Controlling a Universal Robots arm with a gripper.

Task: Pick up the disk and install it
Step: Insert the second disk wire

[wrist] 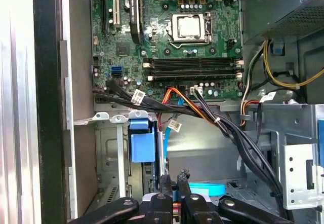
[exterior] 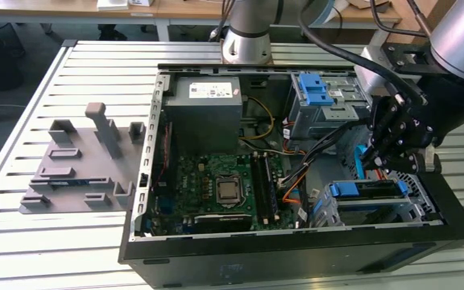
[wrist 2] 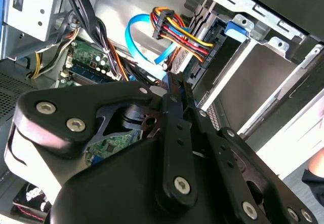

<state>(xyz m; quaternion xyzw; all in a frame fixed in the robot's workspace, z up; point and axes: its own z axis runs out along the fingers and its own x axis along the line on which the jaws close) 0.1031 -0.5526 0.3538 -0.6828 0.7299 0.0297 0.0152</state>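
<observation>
Exterior view: an open black computer case (exterior: 296, 257) lies on a slatted metal bench (exterior: 95, 66), with a grey plastic stand (exterior: 79, 169) beside it on the exterior view's left. Inside the case are a grey power supply (exterior: 208, 115) and a green motherboard (exterior: 215, 193). My end effector (exterior: 373, 162) hangs inside the case at the exterior view's right, just above the drive cage. The disk (exterior: 369, 189) sits in that cage with its blue rail and tab facing up, and most of its body is hidden.

Second wrist view: my end effector (wrist 2: 174, 82) points into the case, its fingers drawn together with something thin between them. Just past the tips are a curved blue cable (wrist 2: 134, 36) and a bundle of coloured wires (wrist 2: 177, 31). The disk's blue tab (wrist 2: 235, 29) shows at the cage edge.

First wrist view: my end effector (wrist: 173, 179) has its fingertips close together. The disk (wrist: 140, 145) stands in the cage beside them, apart from my fingers. The motherboard (wrist: 187, 46) lies beyond.
</observation>
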